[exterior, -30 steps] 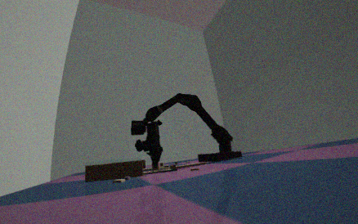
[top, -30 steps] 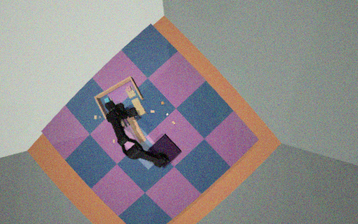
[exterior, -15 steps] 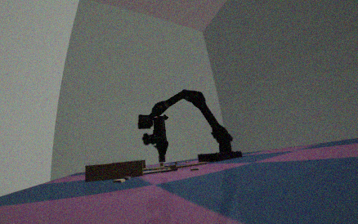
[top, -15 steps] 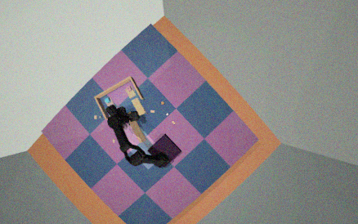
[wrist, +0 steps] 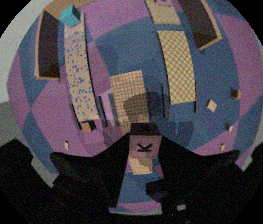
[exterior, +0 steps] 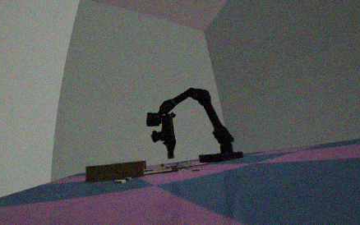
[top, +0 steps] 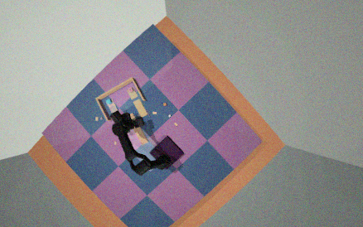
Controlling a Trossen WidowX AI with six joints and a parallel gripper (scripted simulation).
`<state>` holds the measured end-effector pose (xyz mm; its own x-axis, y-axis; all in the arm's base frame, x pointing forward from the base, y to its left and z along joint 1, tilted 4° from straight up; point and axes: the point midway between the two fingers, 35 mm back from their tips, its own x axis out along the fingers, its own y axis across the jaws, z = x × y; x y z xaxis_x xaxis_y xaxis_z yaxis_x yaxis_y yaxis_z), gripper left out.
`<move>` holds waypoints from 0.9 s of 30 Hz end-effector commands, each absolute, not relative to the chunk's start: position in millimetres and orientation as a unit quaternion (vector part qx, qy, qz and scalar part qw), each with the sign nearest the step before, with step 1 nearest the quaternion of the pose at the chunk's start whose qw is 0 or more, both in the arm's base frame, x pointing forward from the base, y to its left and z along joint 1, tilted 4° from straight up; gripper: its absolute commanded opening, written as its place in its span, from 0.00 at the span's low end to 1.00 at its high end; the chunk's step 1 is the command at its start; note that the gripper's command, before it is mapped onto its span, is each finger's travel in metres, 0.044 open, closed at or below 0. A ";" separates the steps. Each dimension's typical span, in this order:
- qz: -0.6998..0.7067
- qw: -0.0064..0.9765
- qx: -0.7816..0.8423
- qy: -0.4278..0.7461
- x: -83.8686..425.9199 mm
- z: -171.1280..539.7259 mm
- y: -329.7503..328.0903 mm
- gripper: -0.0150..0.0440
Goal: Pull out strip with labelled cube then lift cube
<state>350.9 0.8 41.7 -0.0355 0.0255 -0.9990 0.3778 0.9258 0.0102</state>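
Note:
My gripper [wrist: 142, 135] [exterior: 170, 156] is shut on the pink cube [wrist: 144, 146] marked with a dark K, held above the floor. Below it, the grid-patterned strip [wrist: 129, 90] [top: 140, 135] lies on the floor, partly hidden by the cube and fingers. At left in the wrist view, the blue-speckled strip [wrist: 79, 70] bears a teal cube [wrist: 71, 16] [top: 108, 100] at its far end. At right, the cross-hatched strip lies in two pieces, a near piece [wrist: 178, 67] [top: 140, 108] and a far piece [wrist: 165, 16] bearing another pink cube [wrist: 163, 2] [top: 130, 89].
A three-sided wooden wall [top: 117, 88] [exterior: 116, 171] [wrist: 48, 50] stands around the strips' far ends, open toward the arm. Small loose bits [wrist: 211, 105] [top: 165, 104] lie on the checkered floor on both sides. The arm's dark base [top: 168, 150] stands beyond the strips' near side.

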 end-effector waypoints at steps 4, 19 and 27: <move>-0.130 0.681 0.140 0.707 323.1 43.6 0.0 0.25; -0.130 0.680 0.140 0.708 307.6 77.9 -0.8 0.25; -0.130 0.680 0.140 0.708 307.6 78.9 -0.8 0.25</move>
